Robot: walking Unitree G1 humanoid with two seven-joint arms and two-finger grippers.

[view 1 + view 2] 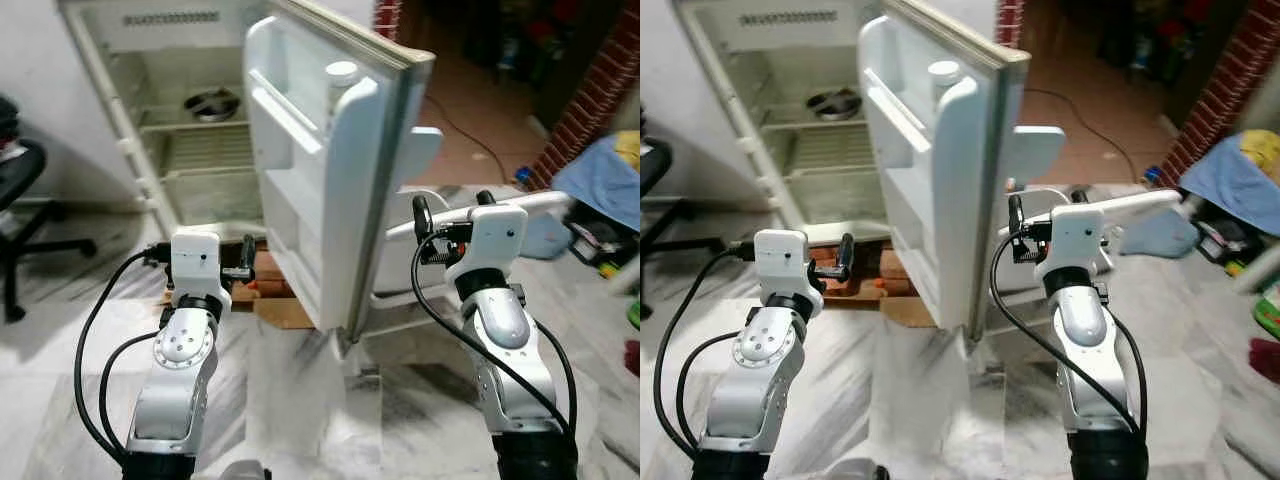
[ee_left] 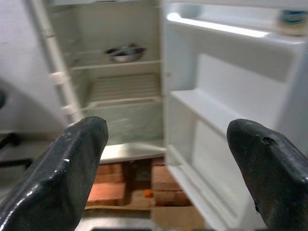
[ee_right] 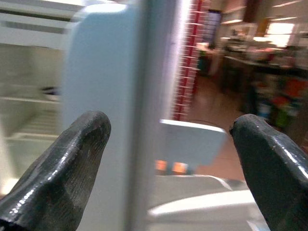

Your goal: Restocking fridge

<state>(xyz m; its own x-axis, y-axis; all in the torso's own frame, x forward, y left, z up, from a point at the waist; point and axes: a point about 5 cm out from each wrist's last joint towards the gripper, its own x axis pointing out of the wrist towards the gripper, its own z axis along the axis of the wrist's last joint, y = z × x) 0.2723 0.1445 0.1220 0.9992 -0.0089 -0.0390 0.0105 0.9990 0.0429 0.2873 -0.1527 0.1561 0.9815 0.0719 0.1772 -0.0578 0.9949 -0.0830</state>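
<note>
Fridge (image 1: 190, 150) open: you've a metal bowl (image 1: 211, 104) on upper shelf, white-capped bottle (image 1: 341, 80) in door rack. Left gripper (image 2: 163, 163), right gripper (image 3: 168, 159) nr door, fingers spread, empty.

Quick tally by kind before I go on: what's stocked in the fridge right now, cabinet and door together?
Metal bowls: 1, the bowl on an upper shelf of the fridge cabinet
White-capped containers: 1, the container in the top bin of the open door
Total: 2
</note>
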